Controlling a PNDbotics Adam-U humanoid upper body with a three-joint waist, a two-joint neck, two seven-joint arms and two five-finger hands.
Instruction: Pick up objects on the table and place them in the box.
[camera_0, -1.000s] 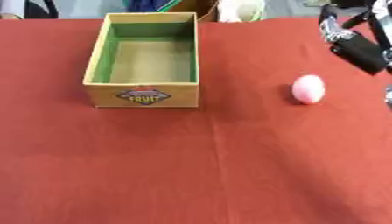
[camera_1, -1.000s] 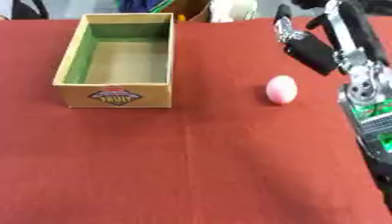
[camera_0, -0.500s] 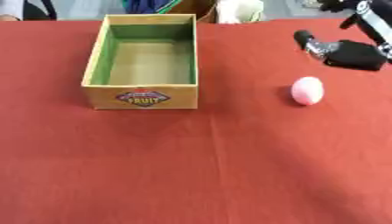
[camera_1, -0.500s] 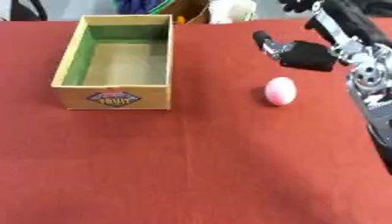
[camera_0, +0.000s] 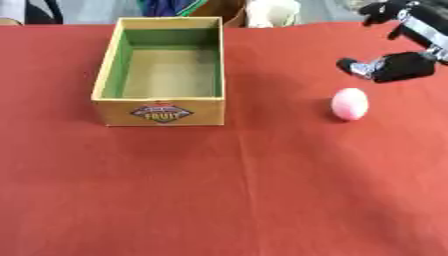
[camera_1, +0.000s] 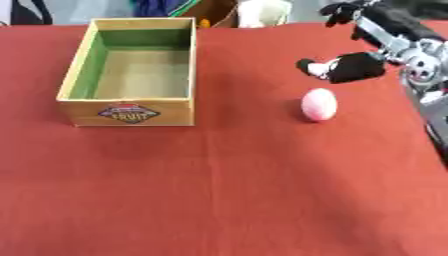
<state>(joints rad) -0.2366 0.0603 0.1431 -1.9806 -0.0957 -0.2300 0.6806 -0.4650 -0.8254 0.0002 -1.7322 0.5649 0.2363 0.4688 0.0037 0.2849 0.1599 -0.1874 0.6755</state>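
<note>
- Red cloth on the table (camera_0: 262, 200); nothing else on it but the two task things.
- Pink egg-shaped object (camera_1: 319, 104) lying right of centre, well apart from the box, on bare cloth.
- Wooden box (camera_1: 131, 70), green-lined, fruit label on the near wall, open at the top, seemingly empty; standing left of centre.
- Right hand (camera_1: 354, 66) in from the right edge, hovering just beyond and above the egg, not touching it. Thumb-like part jutting left, other fingers raised toward the far edge; spread, holding nothing.
- Left hand: absent from both views.
- Far edge: blurred odds and ends past the table, not made out.

Risks, as judged from here:
- Rounded, smooth-looking egg: likely to roll on the cloth if nudged by a fingertip before the fingers close round it; could run toward the near or right edge.
- Descent off-centre: fingers closing on one side only, squirting the egg sideways.
- Long carry to the left over open cloth: slip in transit meaning a drop short of the box.
- Release too low over the near wall: possible knock against the rim, shifting the box.

Count:
- Pink egg: one.
- Box: one.
- Robot hands seen: one.
</note>
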